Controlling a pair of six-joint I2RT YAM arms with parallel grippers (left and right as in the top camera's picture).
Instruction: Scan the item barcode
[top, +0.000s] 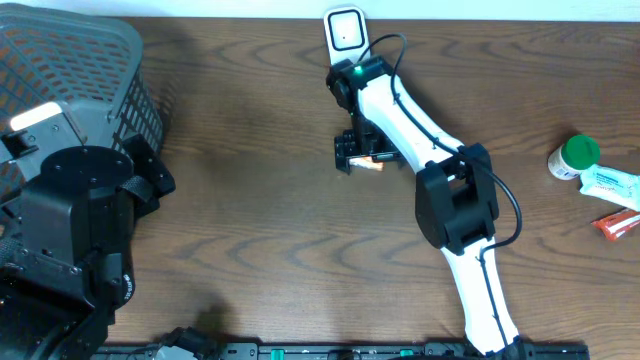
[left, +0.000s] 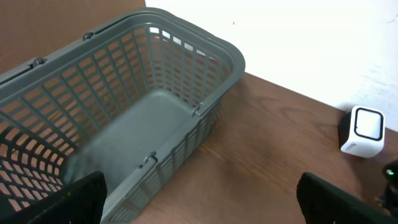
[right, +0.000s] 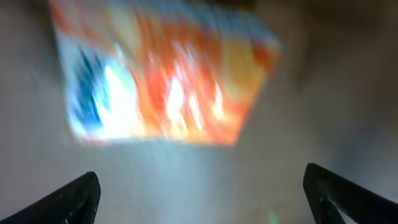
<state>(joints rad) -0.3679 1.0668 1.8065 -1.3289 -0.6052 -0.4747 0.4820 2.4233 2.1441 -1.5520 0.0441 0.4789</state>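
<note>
Checking the right tool (right: 199, 193), open and empty, we find the orange packet (right: 165, 81) on the surface (top: 250, 200) just ahead of it, long side crosswise; the left tool (left: 199, 202), also open, stands well apart

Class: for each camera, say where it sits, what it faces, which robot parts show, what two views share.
Overhead: above the table, facing down; left arm, right arm show.
Left wrist: on left arm, facing basket, scanner; left claw shows.
Right wrist: over blurred orange packet; right claw shows.
Overhead and left wrist share basket, scanner.
</note>
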